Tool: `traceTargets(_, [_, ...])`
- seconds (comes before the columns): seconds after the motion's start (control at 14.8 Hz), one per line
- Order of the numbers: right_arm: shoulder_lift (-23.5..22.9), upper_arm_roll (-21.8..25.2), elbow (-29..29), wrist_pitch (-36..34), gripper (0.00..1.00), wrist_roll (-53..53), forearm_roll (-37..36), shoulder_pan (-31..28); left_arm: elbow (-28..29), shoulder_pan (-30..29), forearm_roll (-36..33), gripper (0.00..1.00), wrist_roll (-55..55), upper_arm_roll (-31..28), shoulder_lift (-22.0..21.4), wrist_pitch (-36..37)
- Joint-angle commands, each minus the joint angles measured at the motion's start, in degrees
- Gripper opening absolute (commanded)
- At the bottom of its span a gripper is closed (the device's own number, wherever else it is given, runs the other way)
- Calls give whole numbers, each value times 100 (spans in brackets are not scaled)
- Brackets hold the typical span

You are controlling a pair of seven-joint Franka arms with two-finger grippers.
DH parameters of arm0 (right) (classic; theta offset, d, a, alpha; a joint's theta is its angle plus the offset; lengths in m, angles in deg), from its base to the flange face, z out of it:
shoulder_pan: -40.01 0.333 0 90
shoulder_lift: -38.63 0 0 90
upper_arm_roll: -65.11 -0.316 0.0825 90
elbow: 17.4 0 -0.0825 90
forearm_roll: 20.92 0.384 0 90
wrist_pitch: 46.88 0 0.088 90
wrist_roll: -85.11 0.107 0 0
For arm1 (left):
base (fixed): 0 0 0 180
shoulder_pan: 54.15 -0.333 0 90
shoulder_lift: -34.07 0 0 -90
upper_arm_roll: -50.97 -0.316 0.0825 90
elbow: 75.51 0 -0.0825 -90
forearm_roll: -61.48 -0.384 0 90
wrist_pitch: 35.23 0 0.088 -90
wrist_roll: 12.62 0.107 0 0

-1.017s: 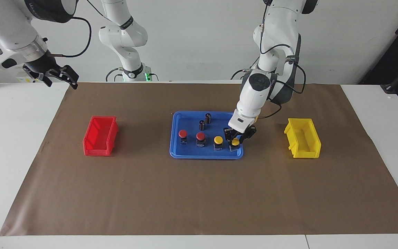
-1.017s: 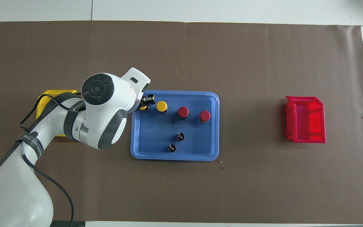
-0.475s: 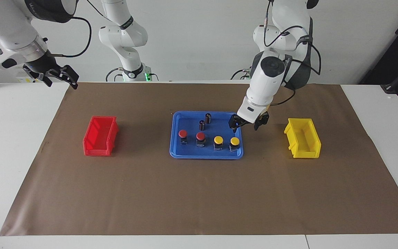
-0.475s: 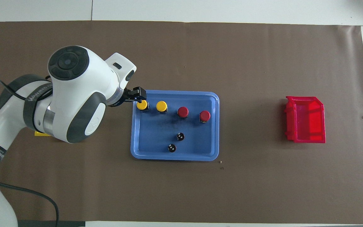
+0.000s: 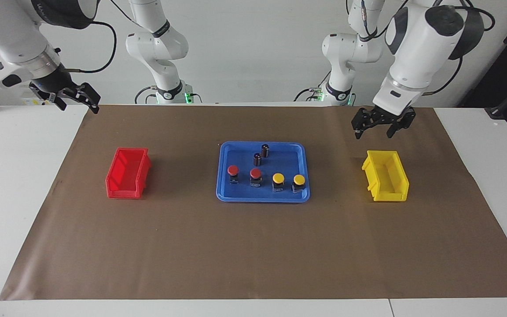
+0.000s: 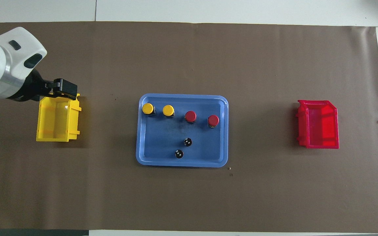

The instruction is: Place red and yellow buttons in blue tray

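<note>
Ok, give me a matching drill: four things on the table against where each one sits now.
1. yellow buttons
2. dark cylinders
3. red bin
4. left gripper

A. in the blue tray, nearer the robots
B. toward the right arm's end of the table
C. in the air over the brown mat by the yellow bin
D. in the blue tray, in the row with the red buttons

Pairs: 1-D, 2-A, 3-B, 4-C

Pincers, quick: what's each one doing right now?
Left pincer: open, empty, raised by the yellow bin.
Right pincer: open, empty, waiting above the table's edge at its own end.
</note>
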State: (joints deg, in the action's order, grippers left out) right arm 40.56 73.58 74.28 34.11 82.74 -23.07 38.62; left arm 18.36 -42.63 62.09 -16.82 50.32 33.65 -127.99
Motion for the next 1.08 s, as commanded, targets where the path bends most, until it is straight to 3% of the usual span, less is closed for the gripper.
traceTargets(0.0, [115,-13,122,5,100,-10,92,-29,-89,-579,8,100,744,20,-125,328])
traceTargets(0.14, [124,-13,122,13,100,-10,92,-29,-211,-826,446,100,885,20,-107,337])
traceTargets(0.61, [115,-13,122,13,100,-10,92,-29,-379,-844,422,100,1334,47,-98,487])
traceTargets(0.81, [124,-13,131,5,100,-10,92,-29,-344,-774,-157,100,1308,108,-125,390])
traceTargets(1.02, [115,-13,122,5,100,-10,92,-29,-352,-783,-158,100,1290,108,-125,399])
